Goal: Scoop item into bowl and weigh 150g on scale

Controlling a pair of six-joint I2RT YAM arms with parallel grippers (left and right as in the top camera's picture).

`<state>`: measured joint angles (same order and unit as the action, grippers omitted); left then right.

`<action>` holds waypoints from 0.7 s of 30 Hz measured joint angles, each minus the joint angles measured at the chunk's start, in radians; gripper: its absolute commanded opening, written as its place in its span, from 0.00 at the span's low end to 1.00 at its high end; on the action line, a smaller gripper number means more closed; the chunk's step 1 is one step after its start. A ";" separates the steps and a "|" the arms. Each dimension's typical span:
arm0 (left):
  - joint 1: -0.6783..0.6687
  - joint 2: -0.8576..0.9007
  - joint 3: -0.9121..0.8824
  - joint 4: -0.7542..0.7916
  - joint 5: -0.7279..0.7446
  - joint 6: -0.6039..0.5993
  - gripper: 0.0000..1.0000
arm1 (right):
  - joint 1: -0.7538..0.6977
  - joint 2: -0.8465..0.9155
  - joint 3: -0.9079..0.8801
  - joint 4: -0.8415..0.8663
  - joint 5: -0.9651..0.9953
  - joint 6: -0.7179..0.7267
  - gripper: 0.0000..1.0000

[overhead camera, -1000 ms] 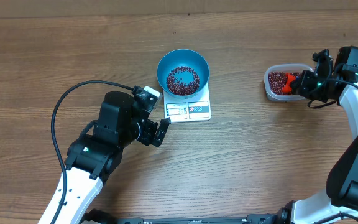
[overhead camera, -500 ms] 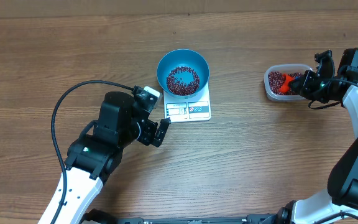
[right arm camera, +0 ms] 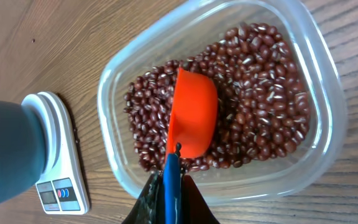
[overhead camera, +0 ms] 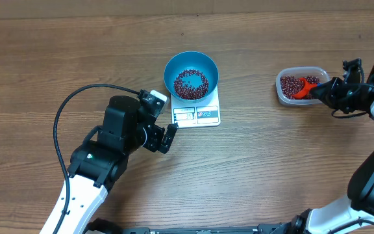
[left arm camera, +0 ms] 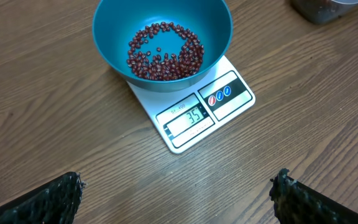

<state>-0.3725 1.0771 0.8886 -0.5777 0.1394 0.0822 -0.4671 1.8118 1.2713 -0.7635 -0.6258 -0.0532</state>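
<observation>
The blue bowl (overhead camera: 191, 76) stands on the white scale (overhead camera: 197, 116) and holds a layer of dark red beans (left arm camera: 165, 53). The scale's display (left arm camera: 191, 117) reads 35. My left gripper (overhead camera: 163, 120) hovers just left of the scale, open and empty; in the left wrist view it (left arm camera: 176, 199) shows only bare wood between its fingertips (left arm camera: 61, 196). My right gripper (right arm camera: 171, 202) is shut on the blue handle of the red scoop (right arm camera: 194, 112), whose cup lies among the beans (right arm camera: 260, 93) in the clear tub (right arm camera: 328, 93).
The clear tub (overhead camera: 284, 97) sits at the right of the wooden table (overhead camera: 252, 169), with my right gripper (overhead camera: 322, 94) at its right edge. A black cable (overhead camera: 60, 114) loops off the left arm.
The right arm has drawn back a little to the right, and the scoop has shifted inside the tub. The left arm, bowl and scale have stayed put.
</observation>
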 measured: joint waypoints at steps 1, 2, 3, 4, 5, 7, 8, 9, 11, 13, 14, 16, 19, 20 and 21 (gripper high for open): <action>0.000 0.000 0.000 0.000 0.000 0.000 1.00 | -0.005 0.006 0.000 0.001 -0.012 0.000 0.04; 0.000 0.000 0.000 0.000 0.000 0.000 1.00 | -0.011 0.013 0.000 0.001 -0.025 0.000 0.04; 0.000 0.000 0.000 0.000 0.000 0.000 0.99 | -0.015 0.020 0.000 0.003 -0.042 0.000 0.04; 0.000 0.000 0.000 0.000 0.000 0.000 1.00 | -0.025 0.035 0.000 0.004 -0.070 -0.003 0.04; 0.000 0.000 0.000 0.000 0.000 0.000 1.00 | -0.035 0.047 0.000 0.004 -0.096 -0.012 0.04; 0.000 0.000 0.000 0.000 0.000 0.000 1.00 | -0.051 0.069 0.000 0.005 -0.141 -0.026 0.04; 0.000 0.000 0.000 0.000 0.000 0.000 1.00 | -0.057 0.080 0.000 0.005 -0.159 -0.031 0.04; 0.000 0.000 0.000 0.000 0.000 0.000 1.00 | -0.062 0.087 0.000 0.005 -0.173 -0.033 0.04; 0.000 0.000 0.000 0.000 0.000 0.000 1.00 | -0.069 0.107 0.000 0.005 -0.207 -0.038 0.04; 0.000 0.000 0.000 0.000 0.000 0.000 1.00 | -0.071 0.115 0.000 0.008 -0.233 -0.042 0.04; 0.000 0.000 0.000 0.000 0.000 0.000 1.00 | -0.071 0.118 0.000 0.008 -0.241 -0.045 0.04; 0.000 0.000 0.000 0.000 0.000 0.000 0.99 | -0.071 0.123 0.000 0.011 -0.257 -0.047 0.04; 0.000 0.000 0.000 0.000 0.000 0.000 1.00 | -0.071 0.129 0.000 0.010 -0.267 -0.048 0.04; 0.000 0.000 0.000 0.000 0.000 0.000 1.00 | -0.071 0.130 0.000 0.011 -0.269 -0.048 0.04; 0.000 0.000 0.000 0.000 0.000 0.000 1.00 | -0.075 0.133 0.000 0.012 -0.277 -0.048 0.04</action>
<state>-0.3725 1.0771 0.8886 -0.5777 0.1398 0.0822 -0.5423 1.9446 1.2713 -0.7517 -0.9031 -0.1017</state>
